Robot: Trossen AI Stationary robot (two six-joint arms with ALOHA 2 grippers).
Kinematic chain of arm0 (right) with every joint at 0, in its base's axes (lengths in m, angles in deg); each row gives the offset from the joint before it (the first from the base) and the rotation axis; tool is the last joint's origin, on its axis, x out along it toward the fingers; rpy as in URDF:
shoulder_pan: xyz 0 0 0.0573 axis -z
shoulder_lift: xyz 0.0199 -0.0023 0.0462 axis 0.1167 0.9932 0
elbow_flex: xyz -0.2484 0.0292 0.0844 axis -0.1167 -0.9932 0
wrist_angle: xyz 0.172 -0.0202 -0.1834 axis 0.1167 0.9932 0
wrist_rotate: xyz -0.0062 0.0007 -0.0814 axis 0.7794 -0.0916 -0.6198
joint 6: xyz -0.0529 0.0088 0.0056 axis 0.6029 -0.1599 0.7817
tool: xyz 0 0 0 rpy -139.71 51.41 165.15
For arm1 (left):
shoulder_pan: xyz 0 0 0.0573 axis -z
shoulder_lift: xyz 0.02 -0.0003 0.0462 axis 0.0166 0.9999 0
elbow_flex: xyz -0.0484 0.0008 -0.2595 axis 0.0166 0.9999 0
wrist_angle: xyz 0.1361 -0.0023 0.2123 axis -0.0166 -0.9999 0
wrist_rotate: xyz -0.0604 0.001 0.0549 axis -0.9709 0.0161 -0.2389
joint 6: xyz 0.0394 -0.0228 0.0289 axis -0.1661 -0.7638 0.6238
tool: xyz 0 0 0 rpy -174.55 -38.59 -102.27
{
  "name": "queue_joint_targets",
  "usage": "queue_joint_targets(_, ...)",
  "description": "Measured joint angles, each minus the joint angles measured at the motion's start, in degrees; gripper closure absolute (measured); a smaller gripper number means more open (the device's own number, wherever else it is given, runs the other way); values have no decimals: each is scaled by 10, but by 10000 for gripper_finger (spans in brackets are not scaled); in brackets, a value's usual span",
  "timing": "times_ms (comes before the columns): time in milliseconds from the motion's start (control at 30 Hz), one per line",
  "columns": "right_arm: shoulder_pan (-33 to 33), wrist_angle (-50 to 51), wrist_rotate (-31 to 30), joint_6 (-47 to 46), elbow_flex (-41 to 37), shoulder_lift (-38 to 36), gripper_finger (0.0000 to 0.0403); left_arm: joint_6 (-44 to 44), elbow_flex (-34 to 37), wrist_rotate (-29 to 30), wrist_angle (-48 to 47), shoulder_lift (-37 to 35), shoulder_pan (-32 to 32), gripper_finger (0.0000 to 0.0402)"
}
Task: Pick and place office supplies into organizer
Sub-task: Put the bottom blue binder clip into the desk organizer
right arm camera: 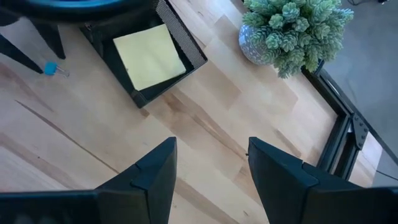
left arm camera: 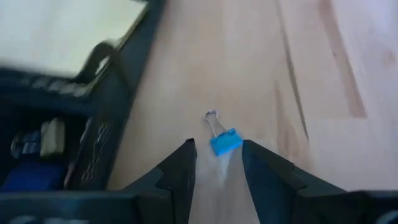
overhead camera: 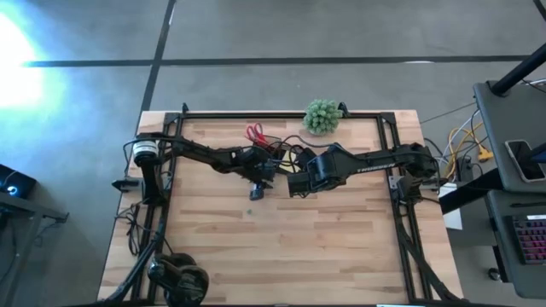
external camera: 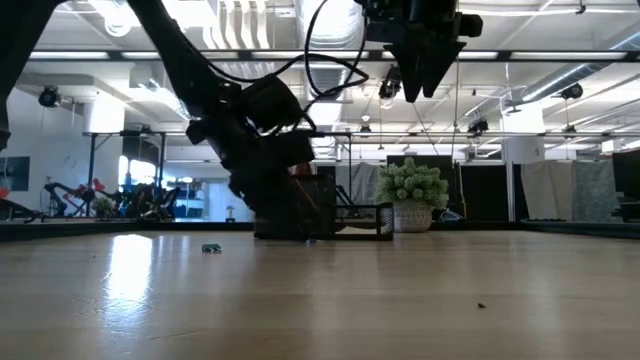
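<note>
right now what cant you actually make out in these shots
- Organizer contents in the high view: both arms cover it; only the red scissors and part of the yellow sticky-note pad show.
- Items in the organizer's side compartment, left wrist view: blurred and cut off by the edge.
- Small green speck on the table: too small to identify.
- Blue binder clip between the left gripper fingers: contact unclear.

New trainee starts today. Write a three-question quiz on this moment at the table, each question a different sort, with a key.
1. True or false: the blue binder clip lies on the wooden table between the left gripper jaws.
2. What fills one organizer compartment? A) yellow sticky-note pad B) plant C) headphones
3. Fill in: the right gripper jaws stand ___ over bare wood, holding nothing.

Key: 1 true; 2 A; 3 open
</note>
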Motion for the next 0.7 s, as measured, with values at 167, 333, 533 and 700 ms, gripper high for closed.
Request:
queue_joint_targets(167,0,-1,-9,0,0,0,216,-41,7,69,-17,-29,18,282)
queue_joint_targets(333,0,-3,-12,1,0,0,216,-94,5,94,-61,-38,38,282)
queue_joint_targets(533,0,-3,-18,2,0,0,216,-160,7,120,-39,-39,78,282)
queue_joint_targets(700,0,-3,-20,3,0,0,216,-160,8,167,-20,-37,79,282)
